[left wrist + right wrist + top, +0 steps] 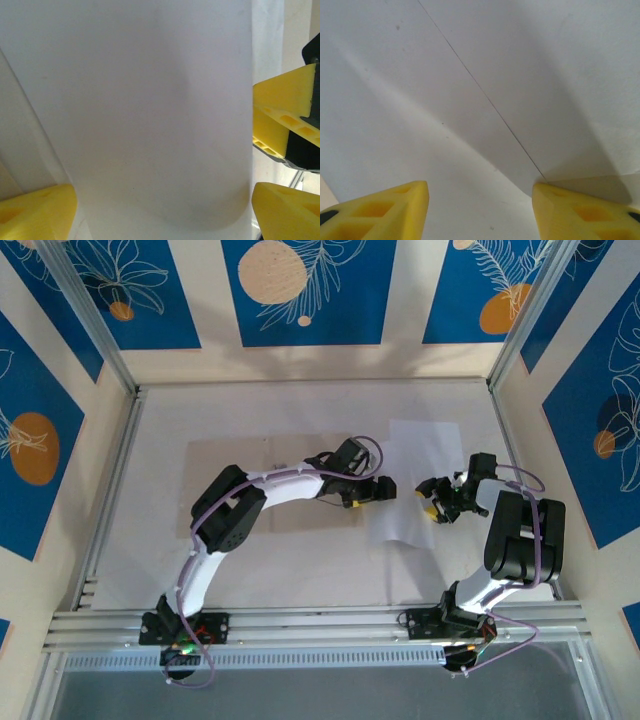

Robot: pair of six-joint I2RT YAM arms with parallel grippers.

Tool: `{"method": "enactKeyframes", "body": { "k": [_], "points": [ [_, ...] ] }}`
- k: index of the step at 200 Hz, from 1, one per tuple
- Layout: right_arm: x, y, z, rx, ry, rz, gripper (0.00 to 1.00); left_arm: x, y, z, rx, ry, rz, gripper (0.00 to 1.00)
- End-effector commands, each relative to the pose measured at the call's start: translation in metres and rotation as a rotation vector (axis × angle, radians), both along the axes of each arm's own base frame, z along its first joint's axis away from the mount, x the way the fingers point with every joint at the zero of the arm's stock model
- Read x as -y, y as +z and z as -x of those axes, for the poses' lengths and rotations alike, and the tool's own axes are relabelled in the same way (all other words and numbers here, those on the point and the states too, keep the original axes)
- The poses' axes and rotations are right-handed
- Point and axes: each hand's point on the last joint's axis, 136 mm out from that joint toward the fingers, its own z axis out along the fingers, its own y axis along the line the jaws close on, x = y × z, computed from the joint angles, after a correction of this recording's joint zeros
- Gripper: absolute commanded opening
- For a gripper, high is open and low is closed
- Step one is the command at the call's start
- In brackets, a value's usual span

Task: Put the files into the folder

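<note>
Presently seen: a white bench [300,580] is viewed from above, with both arms reaching toward mid-frame.
Folder: the tan folder [250,455] is laid flat left of centre in the overhead frame, partly covered by the left arm.
Files: the white files [420,455] are laid on the bench just right of the folder, right of centre; whether they touch it cannot be told.
Left gripper: the left gripper [388,490] is held at the left edge of the files. In its wrist view [164,192] the yellow fingers are spread wide at the lower corners, with white paper [150,100] between them and nothing pinched.
Right gripper: the right gripper [437,502] is set over the files, close to the left one, and is seen at the right edge of the left wrist view [285,120]. In its own view [480,185] the fingers are parted above the paper [445,125]; a thin diagonal edge line ends at the lower-right fingertip.
</note>
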Motion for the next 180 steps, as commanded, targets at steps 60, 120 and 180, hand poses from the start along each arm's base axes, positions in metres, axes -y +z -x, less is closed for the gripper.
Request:
{"method": "enactKeyframes", "body": {
  "k": [60,120,180],
  "points": [
    [-0.012,-0.021,0.027,-0.109,0.011,-0.037,0.59,-0.002,0.003,0.008,-0.047,0.011,0.064,0.92],
    [-0.020,-0.013,0.024,-0.074,0.008,-0.089,0.59,-0.001,-0.002,0.009,-0.057,0.012,0.059,0.95],
    [-0.028,-0.007,0.022,-0.059,0.017,-0.116,0.59,-0.002,-0.006,0.007,-0.060,0.013,0.044,0.94]
  ]
}}
